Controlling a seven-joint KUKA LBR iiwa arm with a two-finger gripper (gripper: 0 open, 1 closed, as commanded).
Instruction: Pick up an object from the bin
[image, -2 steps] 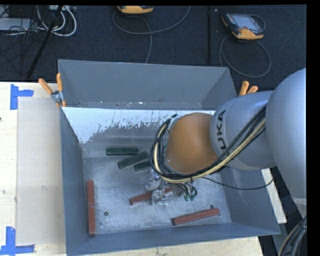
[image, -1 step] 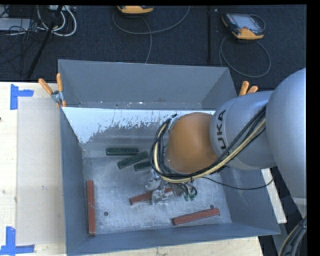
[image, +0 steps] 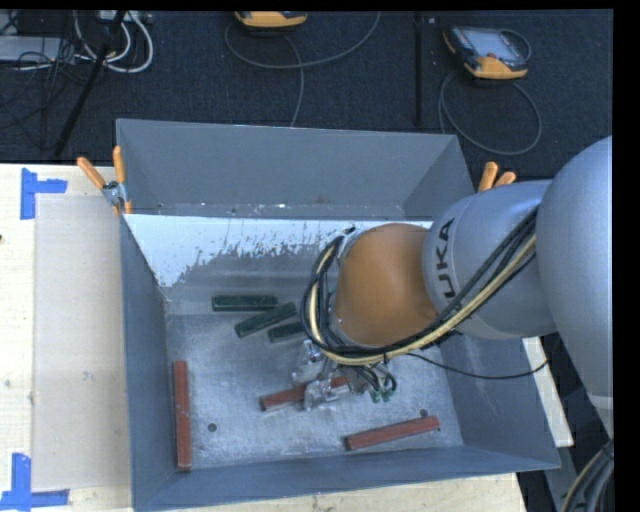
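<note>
Grey metal bin (image: 145, 380) with a speckled floor takes up most of the scene. The robot arm (image: 520, 270) leans over its right half, with an orange cover (image: 385, 280) and looped cables above the gripper (image: 322, 385).

The gripper sits low, near the floor. A short red-brown stick (image: 280, 399) seems to have its right end under the gripper and runs out to the gripper's left. I cannot tell whether the gripper is open or closed, as the cables crowd it.

A longer red-brown stick (image: 392, 433) lies near, below and right of the gripper. Another (image: 180, 415) lies well off to its left. Dark green sticks (image: 258, 315) lie above it and to the left.

To do this well, I would centre on the short stick, close across its narrow width, then lift straight up.
</note>
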